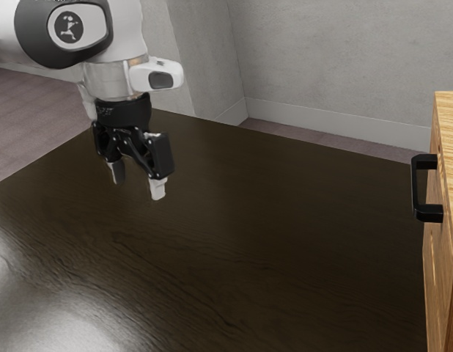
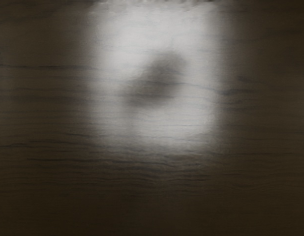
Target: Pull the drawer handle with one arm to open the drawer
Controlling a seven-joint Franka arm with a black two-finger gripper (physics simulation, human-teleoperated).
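The arm (image 1: 109,73) comes in from the exterior view's upper left, its white wrist turned so the tool (image 1: 138,185) points straight down. Its 2 fingers (image 1: 159,189) stand well apart, pale tips lowest below the black hand.

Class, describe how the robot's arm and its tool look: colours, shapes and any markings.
The arm is white, with a dark rounded joint cap bearing a grey disc and a black figure. A white wrist block carries a dark oval inset. The tool is black, its two fingers pale-tipped.
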